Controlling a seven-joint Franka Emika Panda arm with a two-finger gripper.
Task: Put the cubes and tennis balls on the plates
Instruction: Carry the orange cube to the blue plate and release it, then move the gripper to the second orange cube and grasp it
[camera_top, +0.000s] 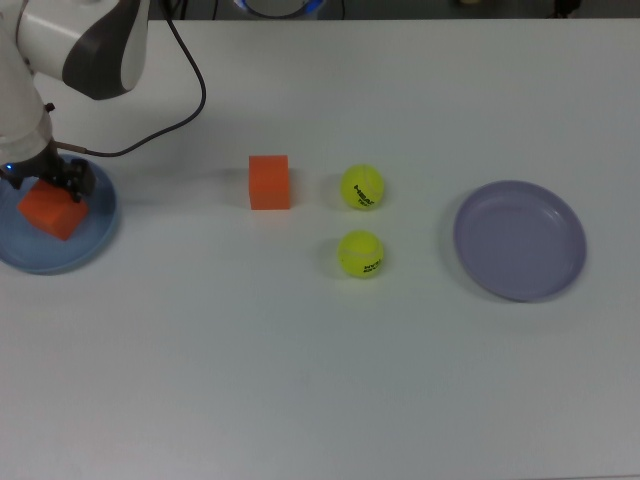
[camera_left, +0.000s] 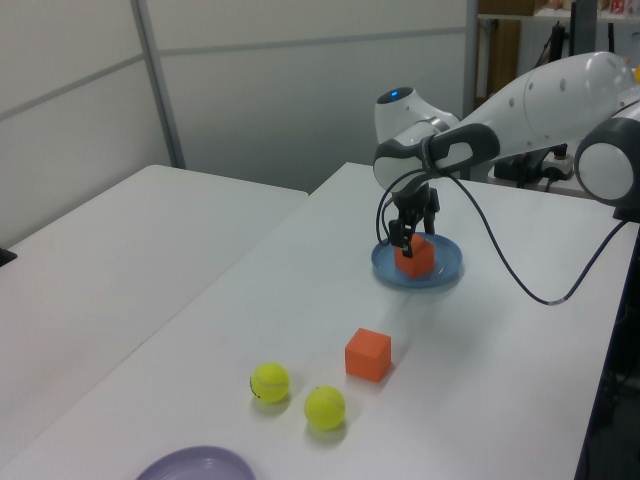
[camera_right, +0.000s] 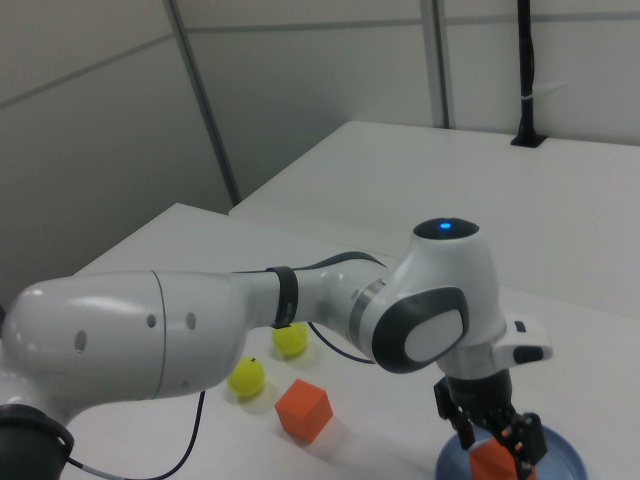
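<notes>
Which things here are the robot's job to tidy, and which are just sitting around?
Part of the job:
- cube in the blue plate
- blue plate
- cube on the table
- two tennis balls
- purple plate

Just there:
- gripper
- black cable
- white table

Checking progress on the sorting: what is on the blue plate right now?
One orange cube sits on the blue plate, the tool right over it. The plate under the cube is visible.

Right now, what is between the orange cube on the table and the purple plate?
In the top view, two tennis balls lie between the loose orange cube and the purple plate; the upper ball sits level with the cube.
</notes>
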